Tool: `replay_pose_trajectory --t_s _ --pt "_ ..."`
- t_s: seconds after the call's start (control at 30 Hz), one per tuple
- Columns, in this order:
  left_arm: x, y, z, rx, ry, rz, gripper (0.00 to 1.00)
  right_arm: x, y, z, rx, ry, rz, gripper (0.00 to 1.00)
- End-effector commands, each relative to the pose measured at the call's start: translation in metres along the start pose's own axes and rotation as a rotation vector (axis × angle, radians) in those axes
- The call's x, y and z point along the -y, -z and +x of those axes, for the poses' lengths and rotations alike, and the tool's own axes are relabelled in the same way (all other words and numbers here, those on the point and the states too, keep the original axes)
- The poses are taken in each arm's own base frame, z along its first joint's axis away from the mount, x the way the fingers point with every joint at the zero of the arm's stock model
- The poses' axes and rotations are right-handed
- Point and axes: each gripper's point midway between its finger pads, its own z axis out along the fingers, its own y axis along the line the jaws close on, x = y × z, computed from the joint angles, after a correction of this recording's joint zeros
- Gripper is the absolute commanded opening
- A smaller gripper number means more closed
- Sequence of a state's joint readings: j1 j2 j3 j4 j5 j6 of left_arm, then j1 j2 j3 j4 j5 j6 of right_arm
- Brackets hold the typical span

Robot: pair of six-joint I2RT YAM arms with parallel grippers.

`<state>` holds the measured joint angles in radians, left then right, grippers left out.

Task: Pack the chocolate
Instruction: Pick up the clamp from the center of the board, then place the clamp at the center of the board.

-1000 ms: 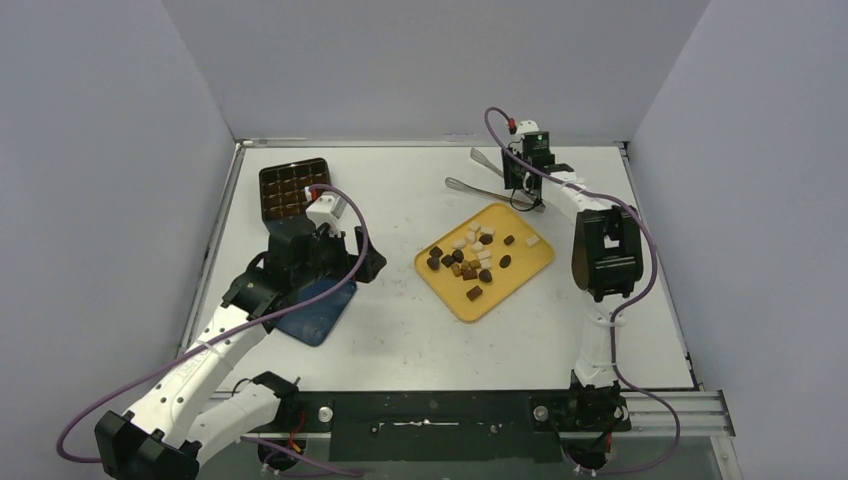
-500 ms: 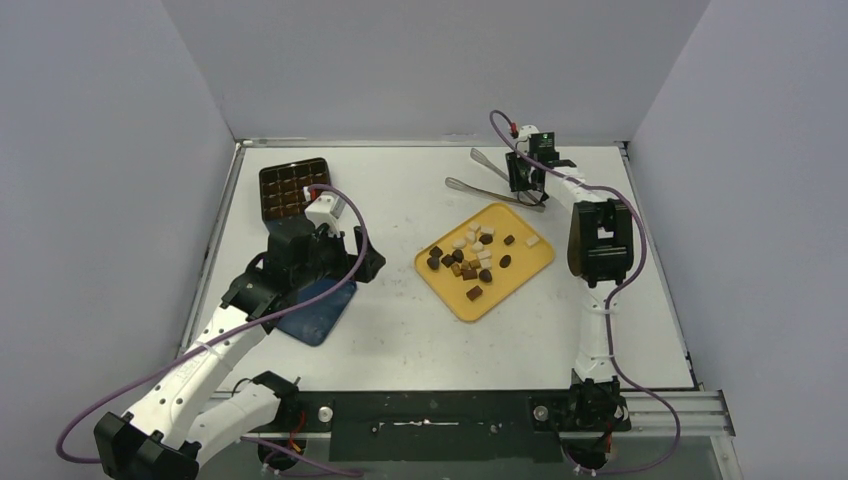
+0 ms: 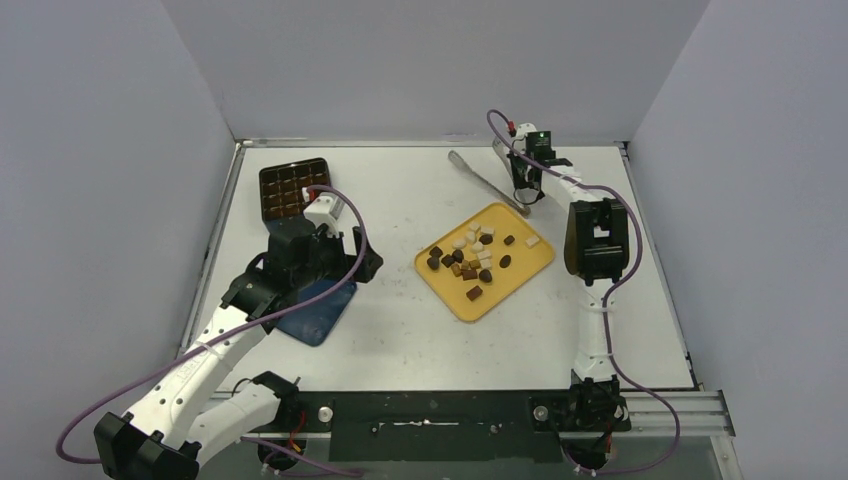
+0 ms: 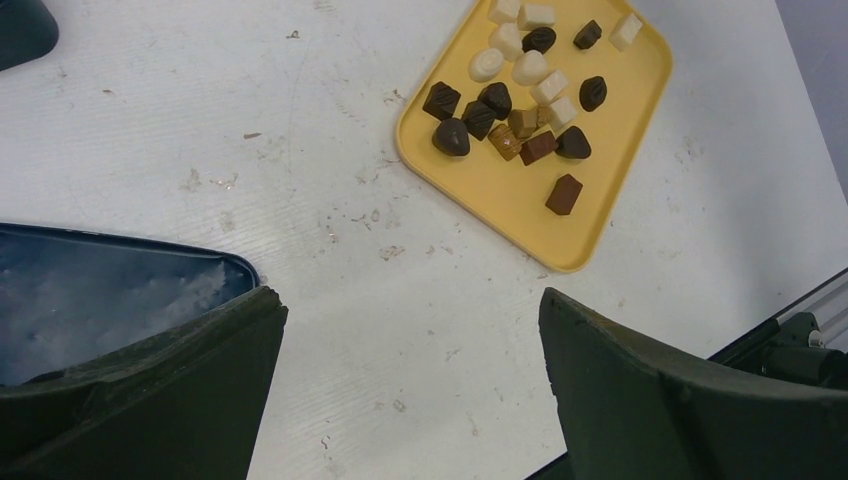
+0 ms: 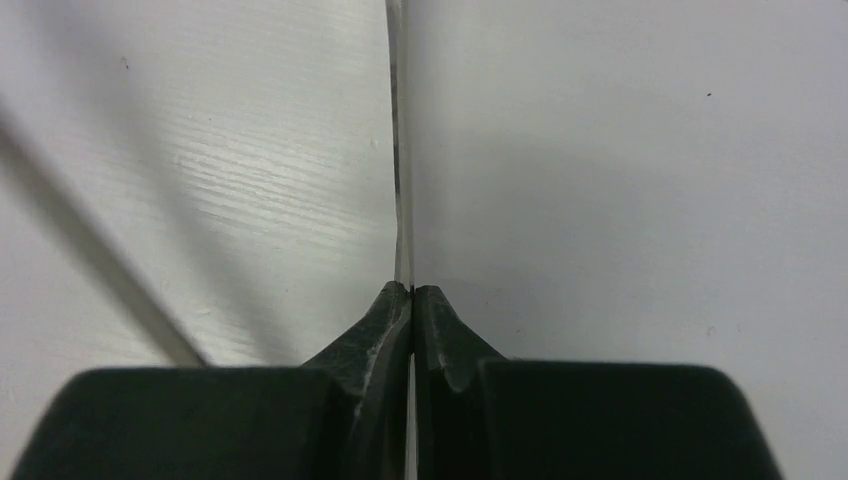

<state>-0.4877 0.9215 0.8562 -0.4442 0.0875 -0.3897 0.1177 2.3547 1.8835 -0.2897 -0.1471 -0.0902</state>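
The chocolate (image 3: pixel 470 255) is several small dark, mid-brown and cream pieces on a yellow tray (image 3: pixel 522 272) right of the table's middle. Both show in the left wrist view, the chocolate (image 4: pixel 520 100) on the tray (image 4: pixel 500 195) at the top. My right gripper (image 3: pixel 522 192) is at the far right of the table, beyond the tray, shut on long metal tongs (image 3: pixel 485 178). In the right wrist view the jaws (image 5: pixel 412 288) pinch the thin metal strip of the tongs (image 5: pixel 400 150). My left gripper (image 3: pixel 365 262) is open and empty, left of the tray. Its fingers (image 4: pixel 410 300) stand wide apart above bare table.
A dark brown compartment tray (image 3: pixel 293 188) sits at the far left. A dark blue lid (image 3: pixel 315 318) lies under my left arm and also shows in the left wrist view (image 4: pixel 100 300). Grey walls close in the table on three sides.
My right gripper has closed on one arm of the tongs, and their far end has swung toward the back wall. My right wrist shifted slightly. The left arm has barely moved.
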Motion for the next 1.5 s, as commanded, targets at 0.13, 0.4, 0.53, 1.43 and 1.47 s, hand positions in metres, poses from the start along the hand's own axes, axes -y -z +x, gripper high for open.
replay_pose_trajectory --t_s 0.13,0.4,0.53,1.43,1.47 --pt "-0.011 0.007 -0.018 0.06 -0.002 -0.072 0.94 -0.012 0.06 -0.096 0.231 -0.096 0.076 0.0" --pt "-0.025 0.022 -0.032 0.118 0.027 -0.164 0.97 -0.096 0.089 -0.09 0.204 -0.42 0.064 0.0" --pt "-0.027 0.022 -0.031 0.116 0.027 -0.175 0.97 -0.162 0.093 -0.073 0.194 -0.529 0.009 0.0" --pt "-0.045 0.036 -0.042 0.201 0.038 -0.264 0.97 -0.318 0.078 0.039 -0.027 -0.899 0.029 0.03" --pt "-0.046 0.036 -0.042 0.201 0.038 -0.265 0.97 -0.321 0.078 0.041 -0.031 -0.903 0.033 0.04"
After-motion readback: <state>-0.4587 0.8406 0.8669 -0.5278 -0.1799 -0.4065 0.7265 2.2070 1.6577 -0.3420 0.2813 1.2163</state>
